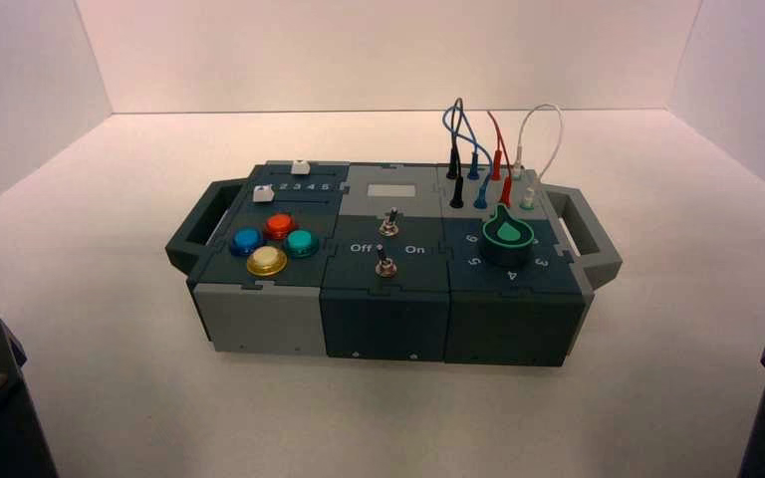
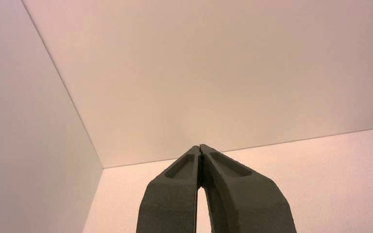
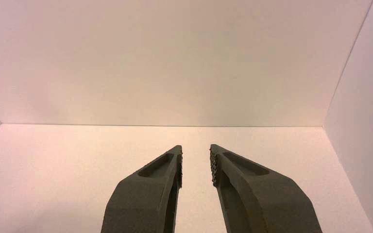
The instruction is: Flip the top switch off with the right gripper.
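High view: we locate the box [image 1: 389, 309] at centre, the right gripper [image 3: 196, 166] well apart toward its 4 o'clock, fingers apart, and the left gripper [image 2: 200, 150] parked toward 8 o'clock, fingertips together. The top switch [image 1: 388, 223] lies mid-box, at 12 o'clock from its twin [image 1: 385, 263].

Top switch [image 1: 389, 223]: small silver metal toggle, thin dark-tipped lever. Mounted on the box's [image 1: 384, 321] dark upper face, in its middle section, about midway between left and right edges, between near and far edges. Lever setting too small to tell.

Right gripper [image 3: 195, 146]: black, two long tapered fingers, rough inner pads [image 3: 213, 167]. Jaws parted, tips level with each other. Off the box's right edge, well apart from the switch.
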Motion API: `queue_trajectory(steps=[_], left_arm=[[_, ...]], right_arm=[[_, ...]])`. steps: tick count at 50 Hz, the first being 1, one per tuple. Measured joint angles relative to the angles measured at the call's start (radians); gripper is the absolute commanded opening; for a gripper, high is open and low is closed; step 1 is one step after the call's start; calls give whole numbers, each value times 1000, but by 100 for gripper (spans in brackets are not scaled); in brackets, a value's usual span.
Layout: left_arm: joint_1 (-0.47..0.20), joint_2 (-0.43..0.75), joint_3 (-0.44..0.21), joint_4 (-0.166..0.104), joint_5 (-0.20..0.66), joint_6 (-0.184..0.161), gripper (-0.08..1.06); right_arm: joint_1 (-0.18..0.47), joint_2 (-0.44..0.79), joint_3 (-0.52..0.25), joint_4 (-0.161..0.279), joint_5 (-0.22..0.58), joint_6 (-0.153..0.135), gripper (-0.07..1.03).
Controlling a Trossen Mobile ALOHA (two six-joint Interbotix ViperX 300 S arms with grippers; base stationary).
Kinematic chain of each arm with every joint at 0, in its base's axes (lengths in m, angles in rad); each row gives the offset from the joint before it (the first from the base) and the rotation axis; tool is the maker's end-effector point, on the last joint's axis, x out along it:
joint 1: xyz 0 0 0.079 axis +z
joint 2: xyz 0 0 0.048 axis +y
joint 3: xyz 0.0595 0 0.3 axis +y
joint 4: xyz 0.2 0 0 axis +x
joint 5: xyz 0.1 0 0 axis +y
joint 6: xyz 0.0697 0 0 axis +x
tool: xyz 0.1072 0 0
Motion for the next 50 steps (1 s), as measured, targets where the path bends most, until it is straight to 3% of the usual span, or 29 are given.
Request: queue_trajectory(steps=[20,32,42,50], left_arm=[[0,17,2,0,3,0,-3],[0,21,0,0,66,0,-3],[0,23,-48,0,213,-2,-3],[-2,34,-120,-3,420,-21,-3]], right_arm=[[0,3,2,2,0,0,33],[0,5,2,2,15,2,33],[15,3,-21,35,114,6,33],[95,-3,-81,43,267,5,33]])
